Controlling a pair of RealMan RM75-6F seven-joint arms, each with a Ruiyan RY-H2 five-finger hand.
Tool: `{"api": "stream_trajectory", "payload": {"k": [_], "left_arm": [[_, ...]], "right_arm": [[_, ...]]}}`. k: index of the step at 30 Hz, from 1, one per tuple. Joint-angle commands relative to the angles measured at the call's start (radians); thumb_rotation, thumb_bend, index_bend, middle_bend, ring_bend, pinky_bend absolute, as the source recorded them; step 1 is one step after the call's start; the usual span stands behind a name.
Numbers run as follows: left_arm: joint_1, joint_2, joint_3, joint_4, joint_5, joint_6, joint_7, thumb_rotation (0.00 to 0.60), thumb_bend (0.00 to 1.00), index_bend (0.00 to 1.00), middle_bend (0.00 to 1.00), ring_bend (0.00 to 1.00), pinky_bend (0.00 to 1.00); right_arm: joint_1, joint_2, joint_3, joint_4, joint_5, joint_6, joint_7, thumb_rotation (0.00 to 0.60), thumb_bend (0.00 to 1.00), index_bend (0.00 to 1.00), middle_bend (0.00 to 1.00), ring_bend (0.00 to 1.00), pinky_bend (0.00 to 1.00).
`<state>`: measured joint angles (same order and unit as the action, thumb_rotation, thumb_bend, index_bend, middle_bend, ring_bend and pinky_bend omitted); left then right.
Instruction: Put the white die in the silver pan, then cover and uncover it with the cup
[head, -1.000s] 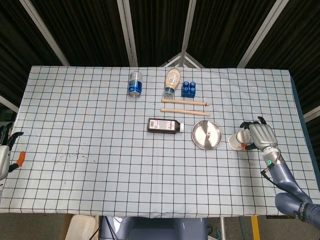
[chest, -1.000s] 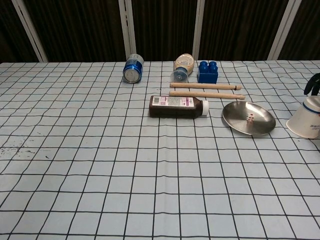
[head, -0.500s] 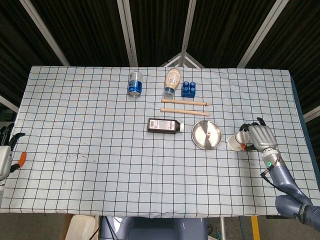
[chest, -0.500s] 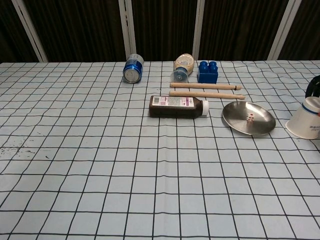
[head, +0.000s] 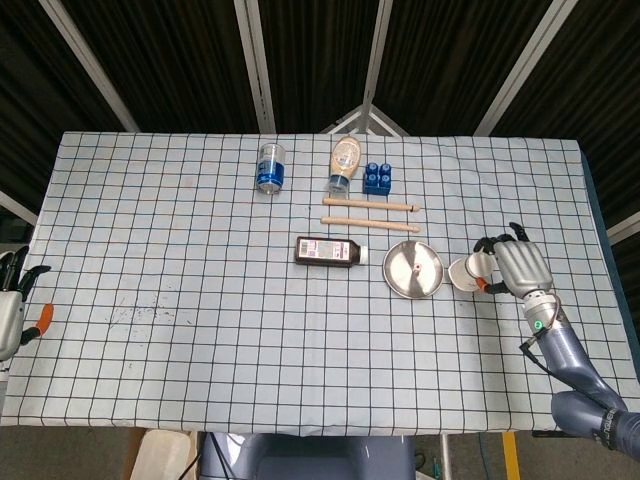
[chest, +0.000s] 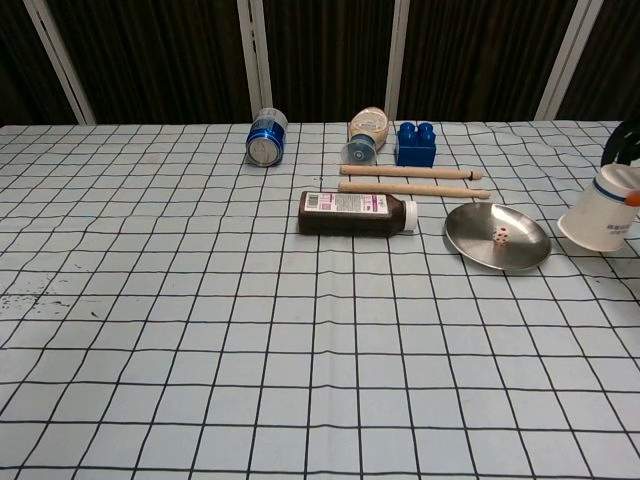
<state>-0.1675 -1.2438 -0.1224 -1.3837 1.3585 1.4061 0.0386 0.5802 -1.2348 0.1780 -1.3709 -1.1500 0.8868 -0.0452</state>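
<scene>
The right hand (head: 520, 268) grips the white cup (head: 466, 272) upside down, mouth toward the table; since a second ago the cup has lifted and moved closer, now just beside the silver pan's 3 o'clock rim. The white die (chest: 499, 236) lies inside the pan, unmoved. The left hand (head: 14, 300) waits at the table's 9 o'clock edge, fingers apart and holding nothing, unchanged. At the pan's 9 o'clock lies a dark bottle (head: 331, 251).
</scene>
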Motion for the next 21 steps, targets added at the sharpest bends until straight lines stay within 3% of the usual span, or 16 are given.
{"api": "stream_trajectory", "payload": {"k": [1, 9, 21], "left_arm": [[0.000, 0.002, 0.001, -0.001, 0.002, -0.001, -0.004, 0.600, 0.55, 0.23, 0.00, 0.00, 0.10], [-0.004, 0.004, 0.001, 0.002, 0.000, -0.010, -0.013, 0.600, 0.55, 0.23, 0.00, 0.00, 0.10], [-0.006, 0.005, -0.001, 0.007, -0.004, -0.018, -0.021, 0.600, 0.55, 0.23, 0.00, 0.00, 0.10]], "right_arm": [[0.012, 0.014, 0.014, -0.047, -0.003, 0.013, -0.025, 0.600, 0.40, 0.48, 0.43, 0.27, 0.00], [0.056, -0.009, 0.035, -0.114, 0.051, -0.034, -0.057, 0.600, 0.40, 0.48, 0.43, 0.27, 0.00], [0.126, -0.088, 0.052, -0.059, 0.106, -0.079, -0.108, 0.600, 0.40, 0.48, 0.43, 0.27, 0.00]]}}
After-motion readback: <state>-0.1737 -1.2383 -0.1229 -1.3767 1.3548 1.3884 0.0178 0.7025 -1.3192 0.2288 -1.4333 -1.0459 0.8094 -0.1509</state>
